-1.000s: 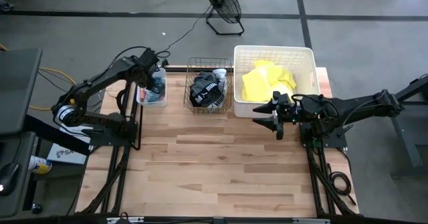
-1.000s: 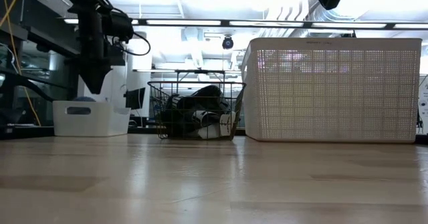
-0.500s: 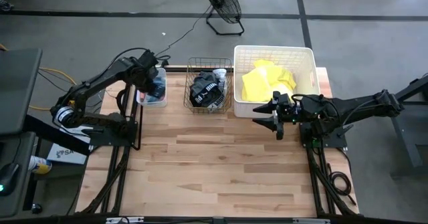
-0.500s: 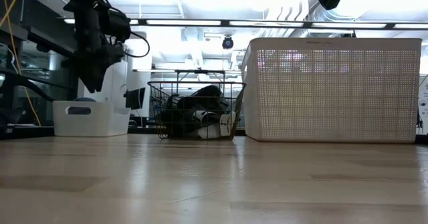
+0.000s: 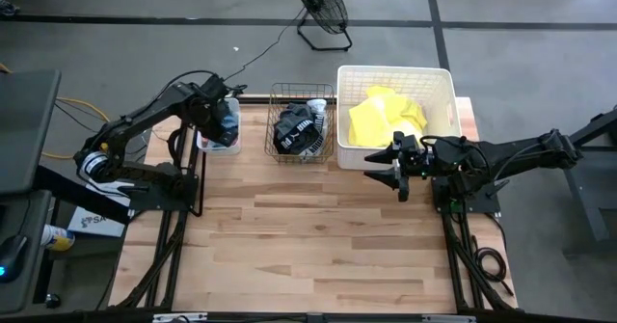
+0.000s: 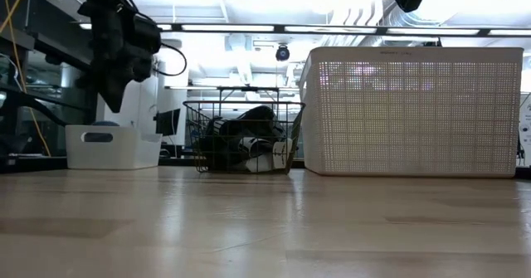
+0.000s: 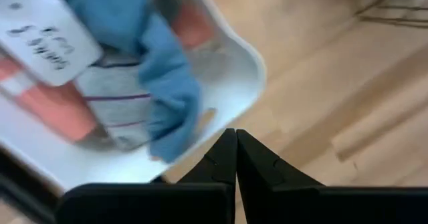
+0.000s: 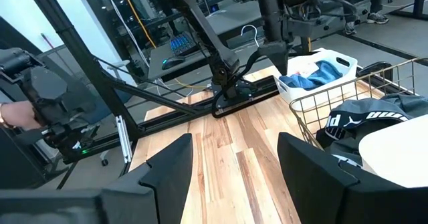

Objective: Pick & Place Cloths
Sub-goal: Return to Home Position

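My left gripper (image 7: 235,134), fingers (image 7: 214,164) together, empty, hangs over the white tub (image 6: 114,149) left of the wire basket (image 6: 243,104); the blue sock (image 7: 164,77) lies inside. Right gripper (image 5: 384,172) waits right of it, fingers (image 8: 167,170) apart. Sorting looks done; only homing remains.

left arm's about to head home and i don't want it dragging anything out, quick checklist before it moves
1. Left gripper empty: ok, its fingers are shut together with nothing between them.
2. Blue sock inside the small white bin: ok, it lies in there with the other pieces.
3. Left gripper clear of the bin's rim: ok, the low view shows it hanging above the bin.
4. Right gripper out of the way: ok, open and empty over the table beside the large white basket.
5. Wire basket clear of the left arm: ok, it stands apart, holding the black printed cloth.
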Motion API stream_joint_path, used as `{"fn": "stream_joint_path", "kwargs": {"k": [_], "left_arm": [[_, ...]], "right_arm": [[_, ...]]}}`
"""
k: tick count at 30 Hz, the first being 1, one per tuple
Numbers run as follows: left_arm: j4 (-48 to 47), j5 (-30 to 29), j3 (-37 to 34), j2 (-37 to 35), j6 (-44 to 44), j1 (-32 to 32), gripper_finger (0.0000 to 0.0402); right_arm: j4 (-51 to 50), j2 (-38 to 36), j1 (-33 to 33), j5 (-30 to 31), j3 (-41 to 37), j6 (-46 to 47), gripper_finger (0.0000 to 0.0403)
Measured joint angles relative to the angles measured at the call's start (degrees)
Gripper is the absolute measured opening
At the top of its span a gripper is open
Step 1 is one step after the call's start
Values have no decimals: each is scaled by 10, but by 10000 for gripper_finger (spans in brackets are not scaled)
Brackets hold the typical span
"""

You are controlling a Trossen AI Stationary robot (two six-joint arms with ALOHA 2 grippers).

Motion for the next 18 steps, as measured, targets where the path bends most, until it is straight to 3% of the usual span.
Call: {"fn": "stream_joint_path", "kwargs": {"k": [7, 18], "left_arm": [[26, -79, 0, 12, -9, 0, 0], [19, -24, 0, 33, 5, 0, 0]], "right_arm": [[0, 0, 0, 0, 0, -1, 210], [-4, 0, 0, 0, 0, 0, 210]]}}
